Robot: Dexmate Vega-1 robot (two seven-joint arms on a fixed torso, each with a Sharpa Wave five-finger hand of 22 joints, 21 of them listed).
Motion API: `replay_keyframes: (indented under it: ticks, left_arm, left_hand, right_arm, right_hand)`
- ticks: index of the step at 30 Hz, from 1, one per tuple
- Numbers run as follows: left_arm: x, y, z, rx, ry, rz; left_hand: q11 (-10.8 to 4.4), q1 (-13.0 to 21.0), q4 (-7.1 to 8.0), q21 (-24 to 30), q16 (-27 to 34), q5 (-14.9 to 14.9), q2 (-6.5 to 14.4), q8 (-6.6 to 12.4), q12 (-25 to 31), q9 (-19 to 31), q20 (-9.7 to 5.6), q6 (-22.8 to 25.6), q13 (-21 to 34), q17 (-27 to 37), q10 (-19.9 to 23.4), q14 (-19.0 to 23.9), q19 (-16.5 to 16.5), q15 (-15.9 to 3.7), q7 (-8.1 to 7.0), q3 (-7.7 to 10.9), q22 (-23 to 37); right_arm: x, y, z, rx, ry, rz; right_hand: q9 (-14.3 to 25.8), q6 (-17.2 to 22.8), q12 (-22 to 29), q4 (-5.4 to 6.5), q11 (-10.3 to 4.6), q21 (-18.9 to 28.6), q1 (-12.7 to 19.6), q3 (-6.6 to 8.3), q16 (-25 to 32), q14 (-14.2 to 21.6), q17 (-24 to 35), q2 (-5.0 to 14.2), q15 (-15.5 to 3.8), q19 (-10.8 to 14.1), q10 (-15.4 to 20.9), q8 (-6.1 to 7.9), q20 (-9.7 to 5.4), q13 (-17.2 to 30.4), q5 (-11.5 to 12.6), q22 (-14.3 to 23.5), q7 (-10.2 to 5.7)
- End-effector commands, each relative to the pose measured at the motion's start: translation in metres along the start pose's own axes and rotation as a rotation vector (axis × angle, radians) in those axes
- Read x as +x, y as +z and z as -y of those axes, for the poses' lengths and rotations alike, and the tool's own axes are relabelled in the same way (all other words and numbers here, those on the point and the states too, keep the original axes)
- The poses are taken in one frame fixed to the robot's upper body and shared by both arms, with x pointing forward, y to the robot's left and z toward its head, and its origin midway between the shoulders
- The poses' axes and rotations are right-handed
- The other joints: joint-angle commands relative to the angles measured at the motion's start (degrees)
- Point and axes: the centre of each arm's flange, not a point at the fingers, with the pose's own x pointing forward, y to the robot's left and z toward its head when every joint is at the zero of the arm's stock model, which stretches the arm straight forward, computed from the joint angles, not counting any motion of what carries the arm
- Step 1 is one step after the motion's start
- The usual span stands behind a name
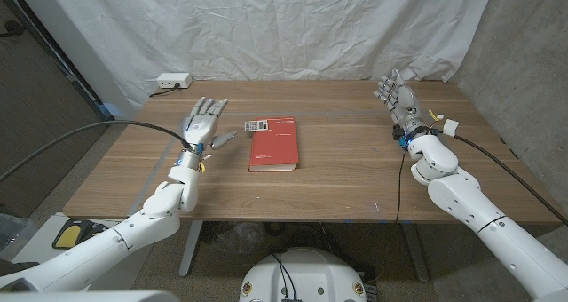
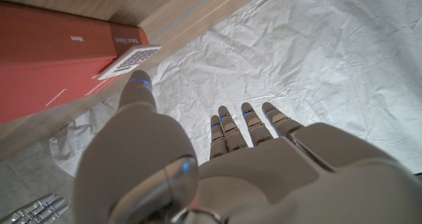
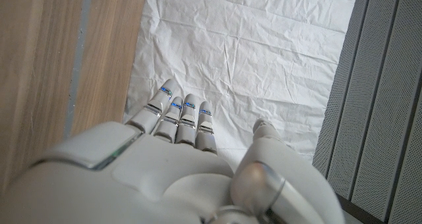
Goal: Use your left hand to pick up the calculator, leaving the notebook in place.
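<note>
Calculator lies small and pale just above the middle of the head view, sitting at the upper left corner of the red notebook; from there I cannot tell whether it rests on the cover or only against its edge. In the left wrist view the calculator appears to overlap the notebook at a corner, its keys a blur of tiny squares, and the white lettering on the red cover is too small to read. The left hand is held up left of centre, just beside the calculator, fingers spread wide and holding nothing; its thumb reaches toward the calculator without touching it. From its own wrist camera the left hand shows mostly its palm, so the back is hidden. The right hand stands in the upper right of the head view, well apart from the notebook, fingers apart and empty. Its wrist camera shows the right hand from the palm side, against the white cloth. A white box sits at the table's upper left edge, its detail unclear.
</note>
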Motion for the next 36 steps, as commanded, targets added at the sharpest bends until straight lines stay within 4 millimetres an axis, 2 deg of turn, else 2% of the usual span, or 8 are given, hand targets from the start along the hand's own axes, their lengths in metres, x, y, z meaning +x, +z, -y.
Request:
replay_keyframes:
  ticks: [1,16,21,36]
  left_arm:
    - [0.0,0.008,0.008,0.056,-0.021,0.027]
    - [-0.008,0.016,0.019,0.109,0.054,0.035]
    - [-0.005,0.017,0.021,0.106,0.045,0.031]
    - [0.01,0.027,0.024,0.119,0.001,0.044]
  left_hand:
    - [-0.42,1.0,-0.08,0.2,0.3,0.5,0.0,0.48,0.5,0.1,-2.96,0.7,0.2,0.2,1.1,0.7,0.4,-4.45,-0.33,-0.24,0.3]
    - [-1.28,3.3,-0.47,0.5,0.8,1.4,0.9,1.39,1.3,0.1,-3.32,3.2,0.3,0.1,4.2,2.5,1.3,-4.97,-1.09,0.31,0.3]
    - [-1.8,4.4,-0.53,0.6,1.0,1.7,1.4,2.12,1.8,0.1,-3.67,5.4,0.3,0.1,6.3,3.8,2.0,-5.32,-1.82,0.58,0.3]
    - [-2.11,5.2,-0.58,0.6,1.1,1.9,1.6,2.34,1.8,0.1,-3.72,6.3,0.3,0.1,7.4,4.4,2.2,-5.33,-2.21,0.71,0.3]
  right_arm:
    - [0.001,0.0,0.0,0.005,0.001,-0.001]
    - [0.0,0.003,-0.003,0.003,0.008,0.009]
    - [-0.001,0.005,-0.003,0.0,0.006,0.009]
    - [-0.009,0.008,0.004,0.002,-0.008,0.019]
  right_hand:
    - [0.2,0.4,0.0,-0.32,0.17,-0.2,-0.2,0.07,0.2,0.4,0.3,0.45,0.14,0.5,0.6,0.2,-0.36,0.2,0.0,0.3,-0.08]
    - [0.2,0.5,0.0,-0.39,0.26,-0.4,-0.2,0.02,0.2,0.6,0.3,0.47,0.12,0.6,0.7,0.2,-0.27,0.3,-0.1,0.3,-0.11]
    - [0.2,0.5,0.0,-0.41,0.07,-0.4,-0.3,-0.01,0.2,0.7,0.3,0.45,0.07,0.7,0.8,0.18,-0.28,0.3,-0.1,0.3,-0.11]
    - [0.2,0.6,0.0,-0.46,0.18,-0.6,-0.3,-0.08,0.2,0.7,0.3,0.44,0.09,0.8,0.8,0.18,-0.29,0.3,-0.1,0.3,-0.17]
